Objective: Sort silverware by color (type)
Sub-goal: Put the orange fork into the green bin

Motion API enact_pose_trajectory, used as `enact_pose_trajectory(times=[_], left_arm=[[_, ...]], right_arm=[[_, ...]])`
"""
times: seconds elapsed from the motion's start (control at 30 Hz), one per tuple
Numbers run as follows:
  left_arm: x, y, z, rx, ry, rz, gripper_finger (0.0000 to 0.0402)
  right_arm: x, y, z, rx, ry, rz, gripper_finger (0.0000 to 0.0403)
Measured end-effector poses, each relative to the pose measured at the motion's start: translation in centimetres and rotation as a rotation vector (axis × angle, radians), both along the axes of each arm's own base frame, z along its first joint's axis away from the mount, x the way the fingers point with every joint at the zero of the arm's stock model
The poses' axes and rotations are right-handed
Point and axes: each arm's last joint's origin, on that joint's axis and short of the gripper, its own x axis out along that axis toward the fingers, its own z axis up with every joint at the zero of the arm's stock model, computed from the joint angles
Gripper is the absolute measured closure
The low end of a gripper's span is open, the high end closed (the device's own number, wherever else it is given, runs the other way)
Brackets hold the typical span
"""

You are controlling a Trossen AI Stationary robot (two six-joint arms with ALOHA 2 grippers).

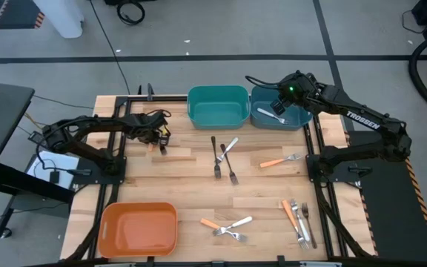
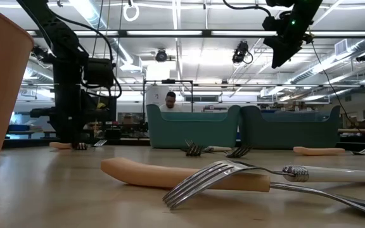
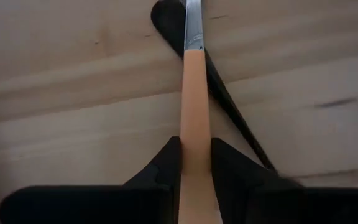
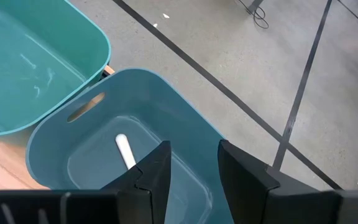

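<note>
Left gripper (image 3: 195,146), clenched on the handle of an orange-handled fork (image 3: 195,93). Long axis in line with the fingers, metal end pointing away from the wrist, low over the wood near the table's left rear. Hard to tell whether touching the boards or just off them.

Right gripper (image 4: 194,155), released, fingers apart with nothing between, hanging over the blue bin (image 1: 262,90) at the rear. Inside that bin, one silver fork (image 1: 271,114), lying flat on the bin floor, slanted across it.

Counted from above:
- Orange-handled, four: the held one; one right of centre (image 1: 280,160), lying nearly crosswise with tines toward the right; one at the front middle (image 1: 210,222); one in the front-right cluster (image 1: 288,211), slanted.
- Dark, two at centre: one (image 1: 216,156) running front to back, the other (image 1: 229,169) just beside it, tilted, tines toward the front. Possibly a third in the front-right cluster, too tangled to say.
- Silver outside the bin: one at centre (image 1: 230,144), angled across the dark pair; one crossing the orange-handled one at the front middle (image 1: 233,228); at least one in the front-right cluster (image 1: 299,219).

Teal bin (image 1: 217,89) beside the blue one; orange bin (image 1: 139,230) at the front left.
</note>
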Motion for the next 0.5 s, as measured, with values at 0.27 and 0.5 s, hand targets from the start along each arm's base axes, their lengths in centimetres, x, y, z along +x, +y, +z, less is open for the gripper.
enact_pose_trajectory(times=[0.27,0.5], left_arm=[[-0.6,-0.5,1.6,-0.002,-0.064,-0.020,0.0332],[-1.2,-1.0,4.0,0.065,-0.162,-0.044,0.0332]], right_arm=[[0.0,0.0,0.0,0.009,-0.006,0.010,0.0265],[0.1,0.0,0.0,0.021,-0.030,0.003,0.0265]])
